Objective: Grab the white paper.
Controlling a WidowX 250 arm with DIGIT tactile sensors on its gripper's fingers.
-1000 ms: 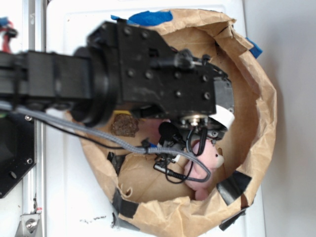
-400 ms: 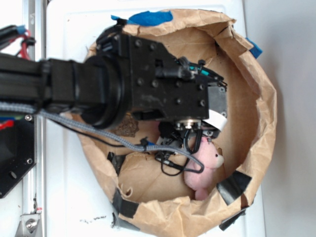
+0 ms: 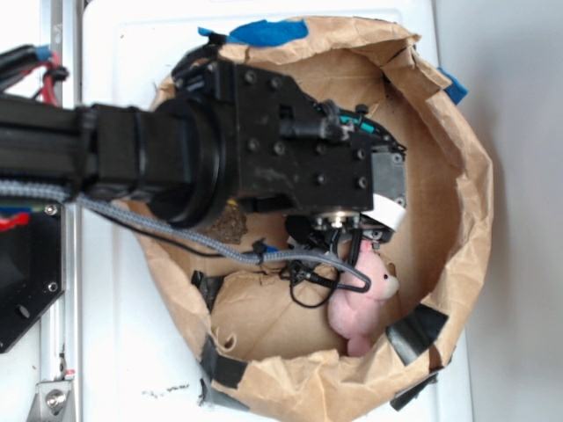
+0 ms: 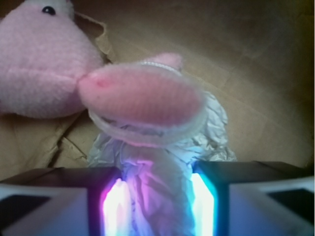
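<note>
Lowered slightly deeper into the brown paper bag (image 3: 457, 176), with white paper (image 4: 162, 182) pinched between the tool (image 4: 157, 196) pads, pink plush rabbit (image 4: 39, 64) at ten o'clock; best lifted straight up, grip firm.

The arm (image 3: 220, 158) has shifted slightly left, lower.

Pink plush rabbit (image 3: 362, 303) inside brown paper bag (image 3: 466, 189), blue tape (image 3: 268, 32) on rim
</note>
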